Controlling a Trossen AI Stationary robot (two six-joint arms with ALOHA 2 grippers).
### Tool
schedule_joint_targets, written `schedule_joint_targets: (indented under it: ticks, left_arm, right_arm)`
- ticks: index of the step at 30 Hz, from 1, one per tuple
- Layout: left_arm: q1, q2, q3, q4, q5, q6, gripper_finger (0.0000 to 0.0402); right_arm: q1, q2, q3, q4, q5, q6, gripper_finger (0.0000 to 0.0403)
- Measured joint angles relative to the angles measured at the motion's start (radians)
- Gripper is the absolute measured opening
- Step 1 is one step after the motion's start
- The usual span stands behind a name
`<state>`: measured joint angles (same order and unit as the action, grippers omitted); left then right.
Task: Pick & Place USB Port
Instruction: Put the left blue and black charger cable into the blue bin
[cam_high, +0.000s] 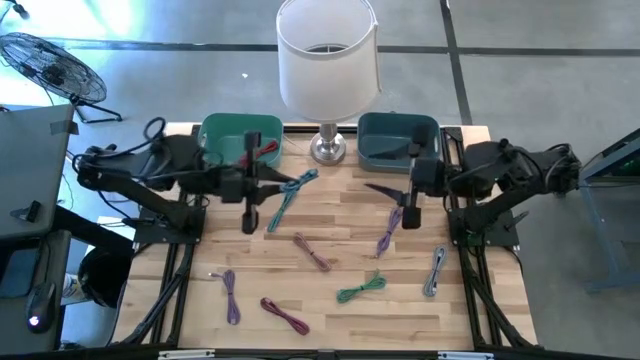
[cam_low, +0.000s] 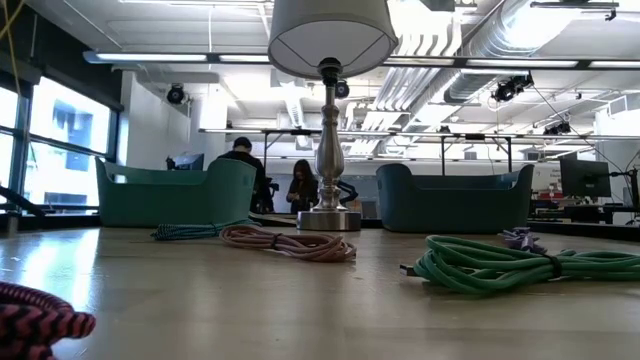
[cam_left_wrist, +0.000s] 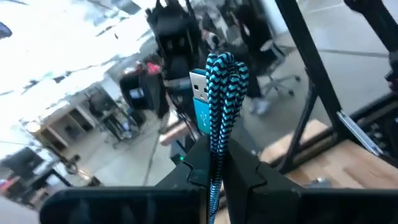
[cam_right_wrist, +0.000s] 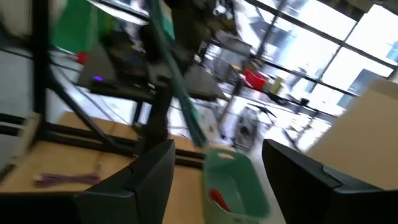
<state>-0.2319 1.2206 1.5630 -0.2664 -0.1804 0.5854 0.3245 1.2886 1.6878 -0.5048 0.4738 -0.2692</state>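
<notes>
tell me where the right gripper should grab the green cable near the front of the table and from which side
Grip the green cable at the middle of its bundle, coming straight down from above. It lies flat on the table as an elongated coil running diagonally, with bare wood around it, so the fingers would best close across its narrow width. The right gripper hangs open behind it. This is a judgement from the high view.

We note daylight glare from windows (cam_low: 40, 130) at left; both wrist views motion-blurred; low view's near foreground soft.
</notes>
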Motion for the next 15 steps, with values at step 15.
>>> schedule_joint_targets:
  ticks: [15]
  left_arm:
    - [0.084,0.081,-0.001,0.126,0.232,-0.035,0.0013]
  right_arm:
    - [-0.057,0.122,0.000,0.106,-0.074,-0.046,0.0237]
